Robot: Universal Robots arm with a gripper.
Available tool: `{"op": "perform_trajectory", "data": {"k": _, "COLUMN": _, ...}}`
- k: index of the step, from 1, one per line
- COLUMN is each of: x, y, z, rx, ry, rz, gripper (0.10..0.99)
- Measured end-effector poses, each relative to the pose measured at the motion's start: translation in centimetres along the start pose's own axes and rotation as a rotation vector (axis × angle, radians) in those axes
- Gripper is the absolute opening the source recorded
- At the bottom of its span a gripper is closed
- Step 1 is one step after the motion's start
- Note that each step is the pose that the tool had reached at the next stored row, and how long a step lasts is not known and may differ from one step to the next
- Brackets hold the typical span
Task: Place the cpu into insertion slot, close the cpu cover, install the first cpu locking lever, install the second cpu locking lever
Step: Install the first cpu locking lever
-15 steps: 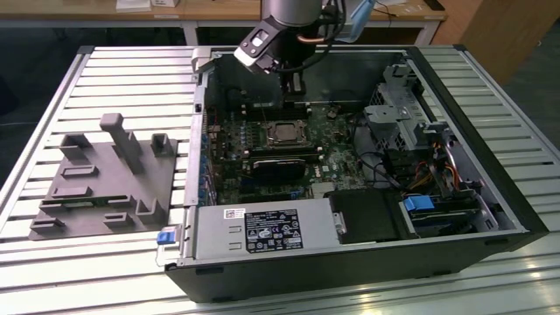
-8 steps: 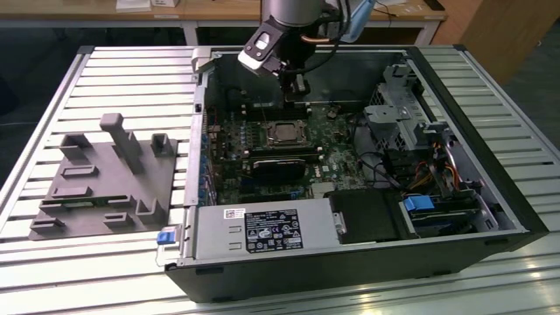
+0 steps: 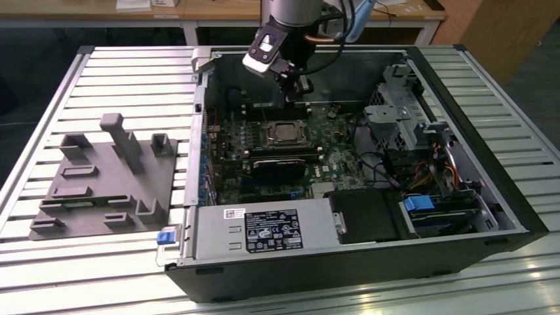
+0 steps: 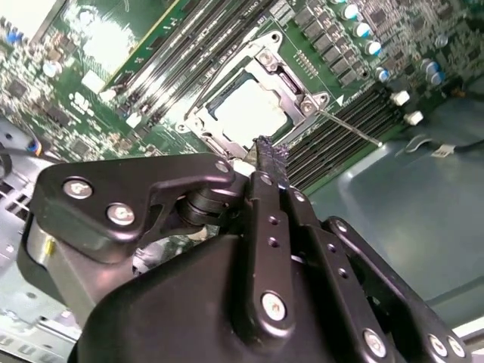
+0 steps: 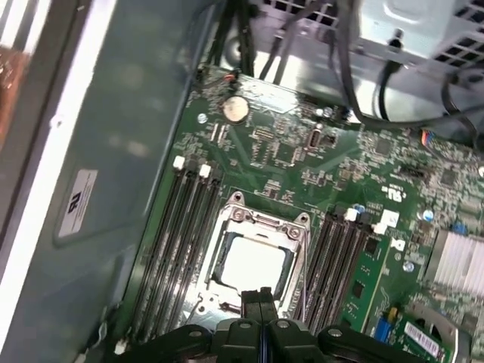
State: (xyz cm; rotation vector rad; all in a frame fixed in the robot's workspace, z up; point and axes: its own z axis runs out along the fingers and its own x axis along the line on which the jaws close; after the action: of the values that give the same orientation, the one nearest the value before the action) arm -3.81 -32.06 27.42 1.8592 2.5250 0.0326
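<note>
The cpu [image 5: 253,261] lies flat in the motherboard socket, its pale metal top showing through the cpu cover [image 5: 265,221], a silvery frame lying down around it. Both also show in the second wrist view, the cpu [image 4: 246,106] and the cover [image 4: 291,85], and in the exterior view the cpu [image 3: 282,133] sits mid-board. A thin metal locking lever [image 4: 352,127] sticks out sideways from one socket corner over the memory slots. My gripper [image 5: 261,296] hangs just above the socket's edge, fingers pressed together with nothing between them; it is also seen as gripper [image 4: 268,151] and gripper [image 3: 294,100].
The open computer case [image 3: 490,190] lies on a slatted table [image 3: 114,65]. Memory slots [image 5: 181,227] flank the socket on both sides. An upright circuit board stands near the socket. Cables and a drive cage [image 3: 398,125] fill the exterior view's right. A grey fixture [image 3: 105,177] stands outside the case.
</note>
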Motion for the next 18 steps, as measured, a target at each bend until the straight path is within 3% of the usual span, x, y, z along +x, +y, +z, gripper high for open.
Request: {"op": "perform_trajectory", "data": {"k": 18, "x": 0.0, "y": 0.0, "z": 0.0, "rx": 0.002, "ry": 0.0064, "rz": -0.314, "gripper": 0.106}}
